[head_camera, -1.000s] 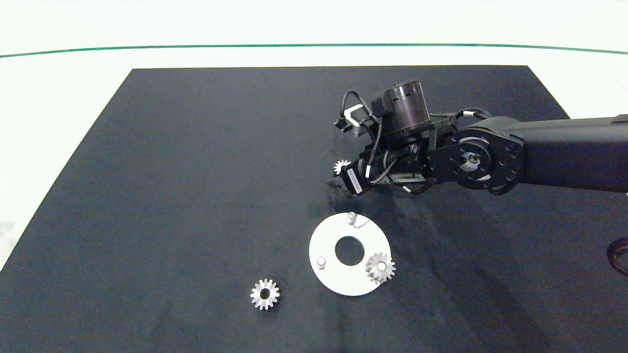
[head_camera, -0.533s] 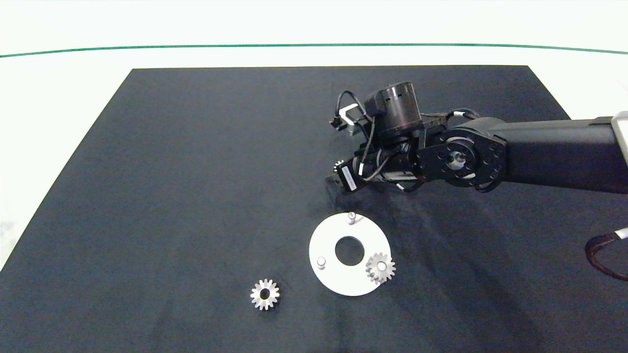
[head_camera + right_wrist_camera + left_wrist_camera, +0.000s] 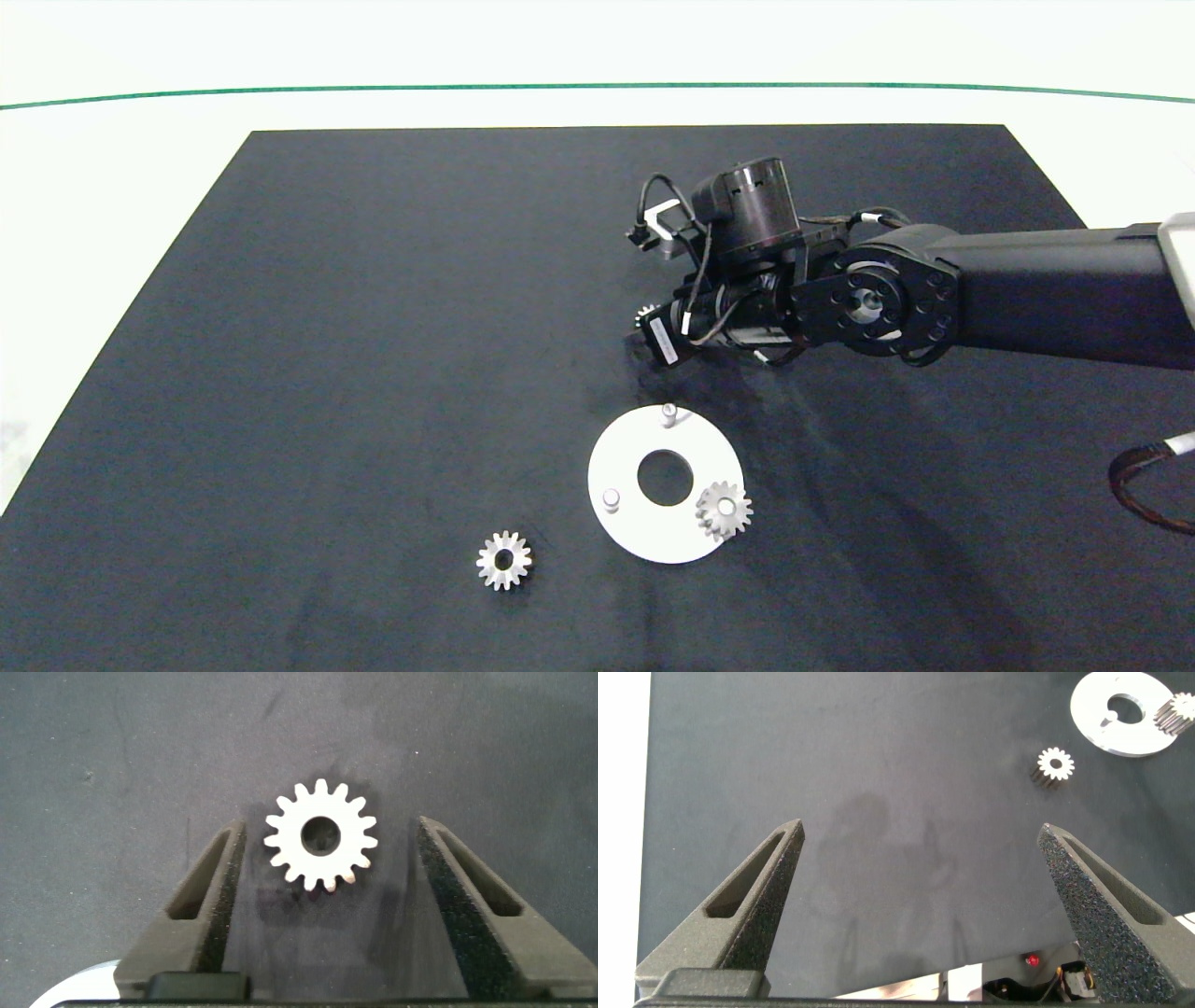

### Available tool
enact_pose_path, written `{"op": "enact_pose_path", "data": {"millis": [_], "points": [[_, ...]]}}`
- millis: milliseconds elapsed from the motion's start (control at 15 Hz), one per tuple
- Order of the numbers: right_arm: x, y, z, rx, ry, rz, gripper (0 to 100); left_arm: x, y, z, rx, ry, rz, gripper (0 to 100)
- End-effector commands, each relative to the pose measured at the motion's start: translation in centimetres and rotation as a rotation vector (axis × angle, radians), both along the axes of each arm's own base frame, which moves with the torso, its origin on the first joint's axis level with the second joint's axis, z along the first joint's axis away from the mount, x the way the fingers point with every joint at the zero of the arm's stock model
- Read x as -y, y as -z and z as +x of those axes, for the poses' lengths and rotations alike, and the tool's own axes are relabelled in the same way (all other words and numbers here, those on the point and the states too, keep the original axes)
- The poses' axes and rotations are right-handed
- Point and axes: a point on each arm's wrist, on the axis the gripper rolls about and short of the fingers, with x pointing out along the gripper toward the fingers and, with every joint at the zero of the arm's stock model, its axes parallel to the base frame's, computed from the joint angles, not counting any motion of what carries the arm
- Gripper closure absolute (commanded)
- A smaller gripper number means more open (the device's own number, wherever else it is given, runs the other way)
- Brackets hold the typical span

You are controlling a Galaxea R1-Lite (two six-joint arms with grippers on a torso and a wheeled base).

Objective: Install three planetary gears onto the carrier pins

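Right pincer (image 3: 644, 338): shifted slightly left since a second ago, now straddling the far gear (image 3: 320, 847), fingers apart, nothing gripped. White disc (image 3: 653, 537) nearer: one gear (image 3: 724, 510) seated, two pins (image 3: 667, 413) bare. Third gear (image 3: 504, 560) lies loose, near left. Tabletop (image 3: 373, 327) open all round. Left pincer (image 3: 924, 905): spread wide, idle.

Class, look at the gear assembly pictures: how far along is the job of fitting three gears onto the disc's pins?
Done: one gear sits on the white disc, apparently on a pin. In hand: the right gripper, open, brackets a second gear lying on the mat, not yet gripped. Left: that gear, plus the third gear beside the disc, for the two bare pins. The left gripper is open, away from the parts.
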Motion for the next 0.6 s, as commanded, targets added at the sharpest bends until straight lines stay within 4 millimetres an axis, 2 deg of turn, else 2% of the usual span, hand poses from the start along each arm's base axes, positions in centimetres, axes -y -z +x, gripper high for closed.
{"op": "enact_pose_path", "data": {"millis": [67,600], "points": [[0.11,-0.1,-0.01,0.002,0.002,-0.001,35,0.02,0.08,0.04,-0.006,-0.001,0.003,0],[-0.28,0.39,0.53,-0.001,0.002,0.0,51,0.01,0.02,0.1,-0.009,0.0,0.002,0]]}}
